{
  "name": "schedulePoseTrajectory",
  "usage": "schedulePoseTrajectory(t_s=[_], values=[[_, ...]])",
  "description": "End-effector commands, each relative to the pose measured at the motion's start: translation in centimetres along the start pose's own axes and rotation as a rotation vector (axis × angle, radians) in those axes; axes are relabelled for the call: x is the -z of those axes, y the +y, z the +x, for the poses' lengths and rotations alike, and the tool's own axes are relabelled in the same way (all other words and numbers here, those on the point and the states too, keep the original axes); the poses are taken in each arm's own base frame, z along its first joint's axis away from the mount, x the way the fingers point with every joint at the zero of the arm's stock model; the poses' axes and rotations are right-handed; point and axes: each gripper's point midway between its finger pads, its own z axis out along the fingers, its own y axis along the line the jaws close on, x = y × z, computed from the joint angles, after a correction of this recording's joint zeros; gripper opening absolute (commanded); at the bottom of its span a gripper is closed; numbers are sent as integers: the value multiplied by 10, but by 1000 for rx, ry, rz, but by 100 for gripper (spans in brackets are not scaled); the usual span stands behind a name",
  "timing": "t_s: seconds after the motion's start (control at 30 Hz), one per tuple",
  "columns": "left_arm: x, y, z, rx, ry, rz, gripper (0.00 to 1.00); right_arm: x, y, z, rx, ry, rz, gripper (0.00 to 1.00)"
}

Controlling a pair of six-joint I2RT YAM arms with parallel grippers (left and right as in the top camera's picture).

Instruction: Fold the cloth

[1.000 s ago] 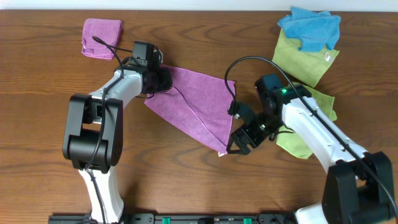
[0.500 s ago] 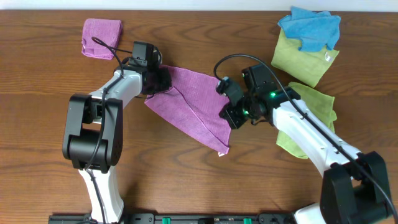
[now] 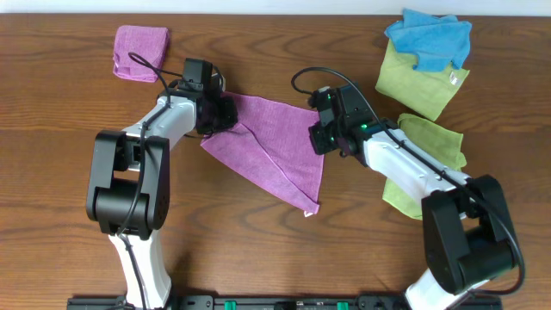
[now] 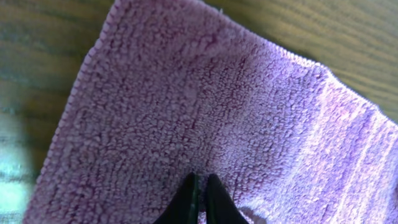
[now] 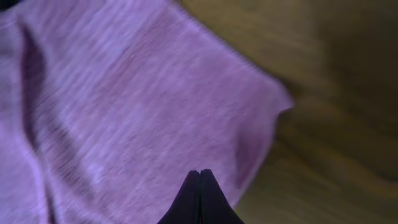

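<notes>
Item under inspection: the cloth, purple-magenta microfibre. It lies on the table at centre, between the two arms. From overhead its outline is roughly triangular, broad at the top and tapering to a point at lower right. A diagonal crease crosses it where one layer overlaps another. A small white tag shows at the lower point.

Left claw: positioned at the cloth's upper left corner. In the wrist view the left claw has its two tips drawn together with only a hairline gap. The tips are sunk into the pile, with a ridge of fabric running up to them. Finding: pinching the cloth.

Right claw: positioned at the cloth's upper right edge, near the corner. In the wrist view the right claw has its tips pressed fully together over the purple surface. That view is blurred, and it cannot be determined whether any fabric is caught between them.

Other items on the table:
- A small folded purple pad sits at upper left, well apart from the cloth.
- A blue cloth is bunched on top of a yellow-green cloth at upper right.
- A second yellow-green cloth lies partly beneath the right arm.
</notes>
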Motion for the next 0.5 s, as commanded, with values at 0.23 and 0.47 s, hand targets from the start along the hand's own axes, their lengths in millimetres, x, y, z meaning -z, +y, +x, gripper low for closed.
schedulePoseTrajectory(t_s=[0.23, 0.47], values=[[-6, 24, 36, 56, 141, -97, 6, -23, -18, -1, -13, -10, 100, 1], [2, 43, 61, 90, 228, -199, 6, -29, -3, -1, 12, -11, 80, 1]])
